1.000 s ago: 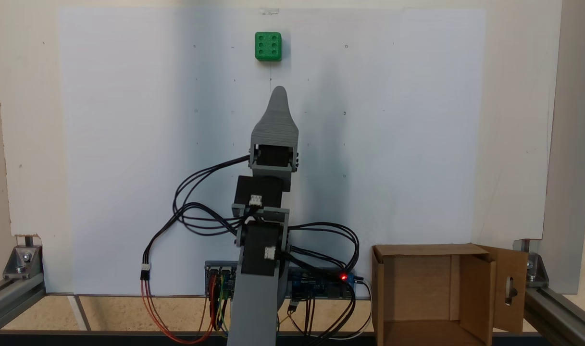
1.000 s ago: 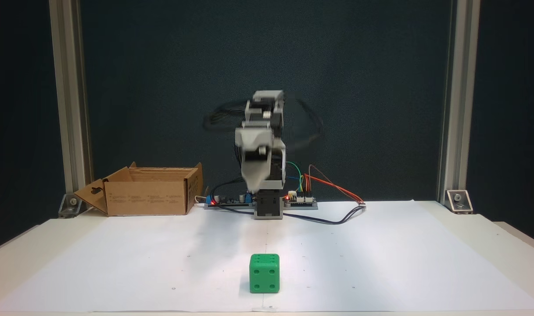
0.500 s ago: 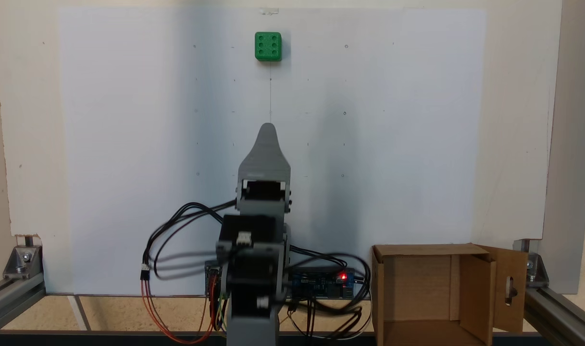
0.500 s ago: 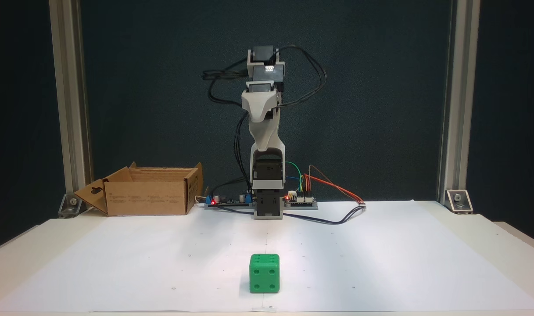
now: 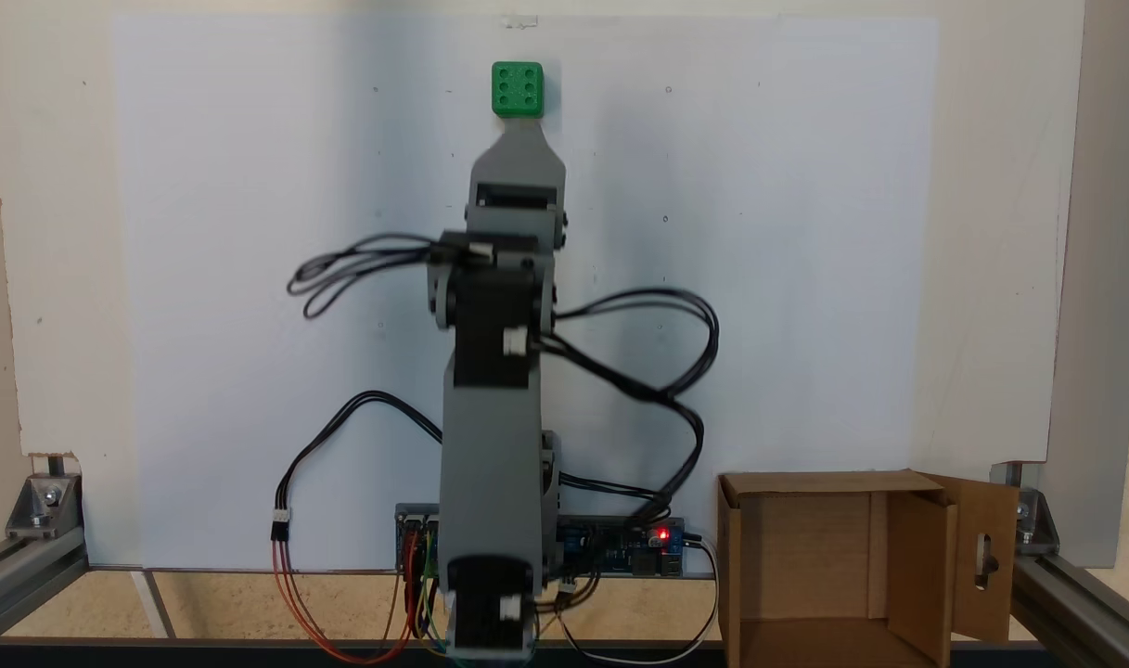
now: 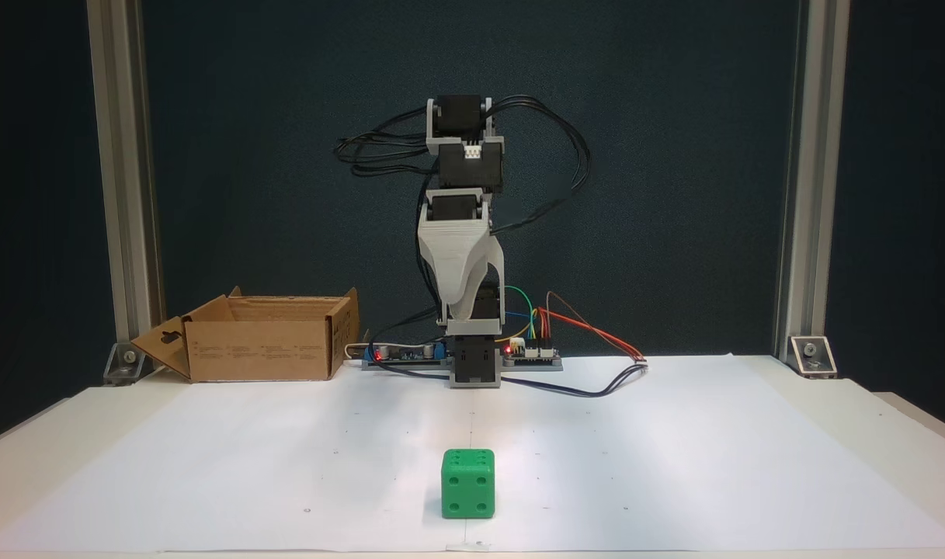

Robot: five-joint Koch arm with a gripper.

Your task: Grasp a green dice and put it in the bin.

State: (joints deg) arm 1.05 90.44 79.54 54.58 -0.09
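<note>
Reaching out, claw [image 5: 521,130] hangs above, behind green dice [image 5: 518,89]; opening unreadable.

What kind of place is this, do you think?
Probably a lab or hobby test bench: aluminium frame posts, a white paper sheet with marked dots, exposed circuit boards and loose wires behind the arm.

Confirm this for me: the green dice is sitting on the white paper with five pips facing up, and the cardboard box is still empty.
One detail is wrong. The green dice does sit on the white paper, but in the fixed view from above its top face shows six pips, not five. The cardboard box does look empty there.
</note>
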